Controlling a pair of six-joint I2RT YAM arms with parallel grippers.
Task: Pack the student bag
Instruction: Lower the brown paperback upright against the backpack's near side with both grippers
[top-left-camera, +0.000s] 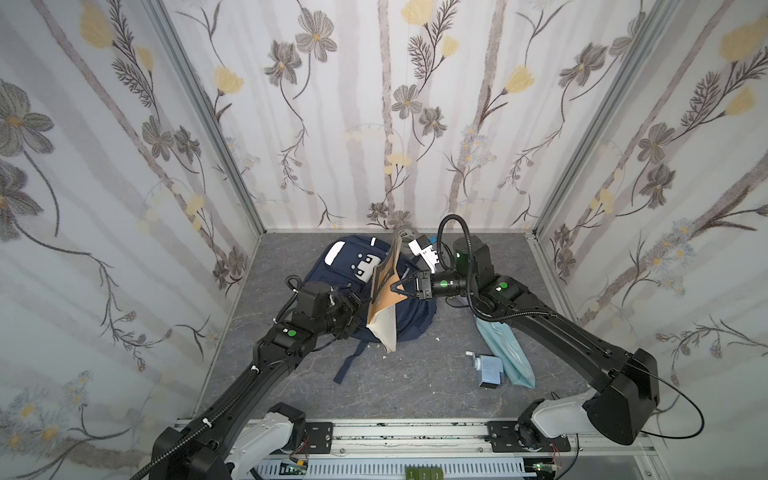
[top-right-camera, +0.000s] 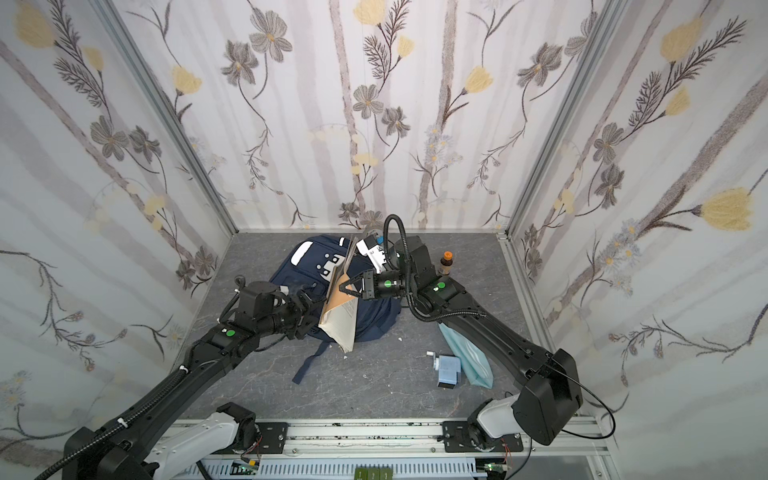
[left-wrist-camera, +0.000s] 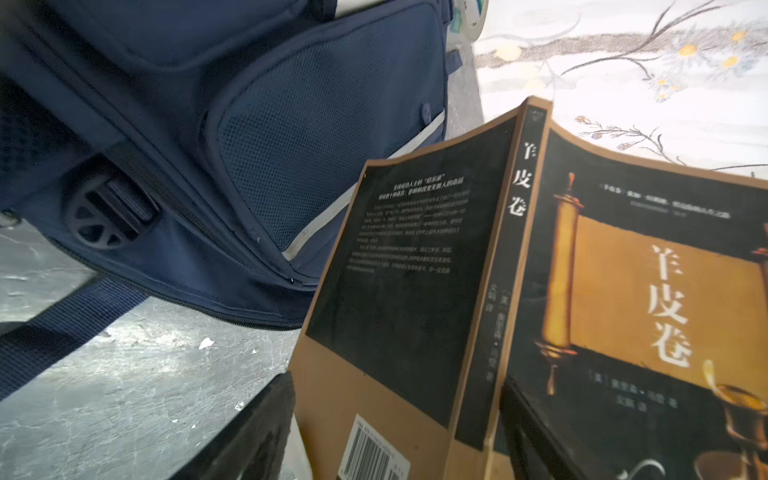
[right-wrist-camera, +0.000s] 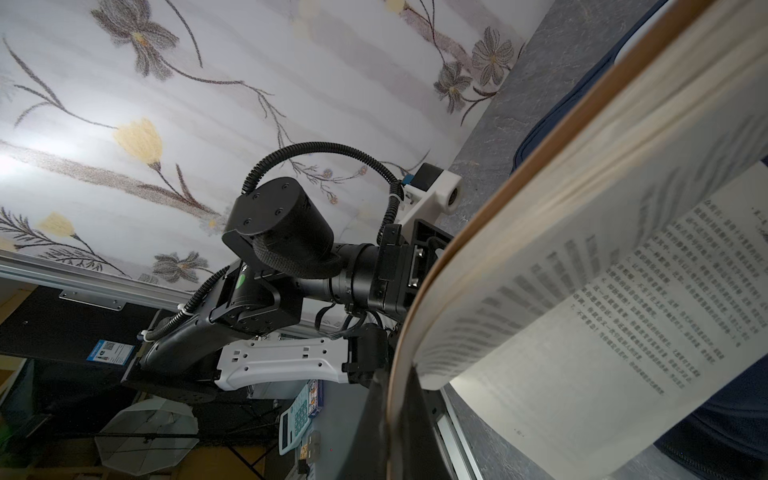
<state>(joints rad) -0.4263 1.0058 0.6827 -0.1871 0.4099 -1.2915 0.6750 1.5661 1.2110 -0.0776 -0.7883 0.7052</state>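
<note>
Right pincer (top-left-camera: 398, 286) clamped on paperback (top-left-camera: 384, 320) by student bag (top-left-camera: 332, 276); left pincer (top-left-camera: 360, 309) wide; orange-capped bottle (top-right-camera: 446, 264) in a top view only.

Your student bag (top-left-camera: 332, 276), large navy fabric backpack, lying on its back on the grey counter (top-left-camera: 395, 390) near the back wall, white patches and stripe trim facing up, mesh side pocket (left-wrist-camera: 316, 137) in your left wrist view, one dark strap (top-left-camera: 349, 363) trailing toward the near edge
</note>
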